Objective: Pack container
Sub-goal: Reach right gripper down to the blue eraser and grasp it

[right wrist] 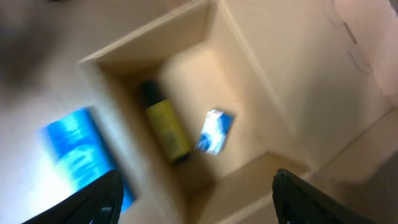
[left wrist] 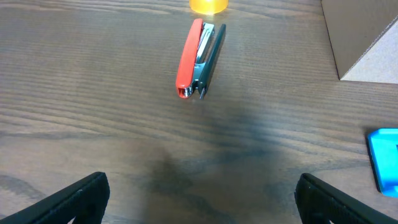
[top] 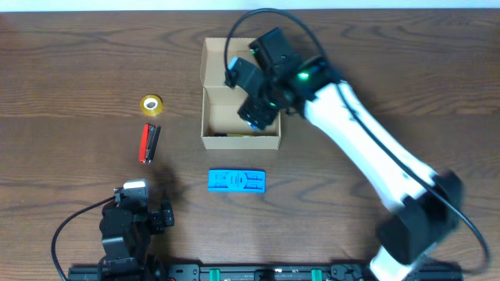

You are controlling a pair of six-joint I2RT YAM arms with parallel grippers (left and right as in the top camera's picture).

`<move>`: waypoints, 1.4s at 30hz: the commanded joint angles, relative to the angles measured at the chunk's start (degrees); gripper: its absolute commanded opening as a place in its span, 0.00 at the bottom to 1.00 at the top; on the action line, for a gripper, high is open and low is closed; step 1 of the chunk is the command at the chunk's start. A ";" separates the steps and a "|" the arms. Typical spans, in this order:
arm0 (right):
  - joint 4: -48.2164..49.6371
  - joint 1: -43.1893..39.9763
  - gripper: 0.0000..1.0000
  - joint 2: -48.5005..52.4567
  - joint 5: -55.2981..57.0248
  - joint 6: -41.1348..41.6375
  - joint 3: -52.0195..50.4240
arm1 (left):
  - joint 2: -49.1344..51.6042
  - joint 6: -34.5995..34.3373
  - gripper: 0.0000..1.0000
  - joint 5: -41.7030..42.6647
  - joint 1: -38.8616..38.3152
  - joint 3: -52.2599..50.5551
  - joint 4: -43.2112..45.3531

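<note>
The tan cardboard container [top: 212, 117] stands open at the table's middle back, its flap lid up at the far side. My right gripper [top: 258, 109] hangs open and empty over its inside. In the right wrist view the container [right wrist: 261, 81] holds a yellow marker [right wrist: 166, 132] and a small blue-white packet [right wrist: 215, 131]. A blue flat item [top: 237, 181] lies in front of the container; it also shows in the right wrist view [right wrist: 78, 152]. A red stapler [top: 148, 143] and a yellow tape roll [top: 152, 104] lie to the left. My left gripper [left wrist: 199, 199] is open and empty, low over bare table short of the stapler [left wrist: 198, 59].
The left arm rests near the table's front left edge. The right arm reaches diagonally from the front right across the table. In the left wrist view a container corner [left wrist: 360, 37] shows at the upper right and the blue flat item's edge [left wrist: 384, 158] at the right.
</note>
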 commanded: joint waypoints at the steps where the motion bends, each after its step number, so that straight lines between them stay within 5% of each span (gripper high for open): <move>1: -5.86 0.59 0.78 -4.28 -8.61 -5.09 1.18 | -0.37 0.96 0.95 -0.24 0.13 -0.72 -0.22; 9: -16.13 7.52 0.81 -4.59 -8.85 -11.39 -5.53 | -0.37 0.96 0.95 -0.24 0.13 -0.72 -0.22; 23: 1.27 16.92 0.93 -4.50 2.93 -11.74 -25.03 | -0.37 0.96 0.95 -0.24 0.13 -0.72 -0.22; 42: 17.00 16.57 0.92 7.37 3.87 -11.72 -28.57 | -0.37 0.96 0.95 -0.24 0.13 -0.72 -0.22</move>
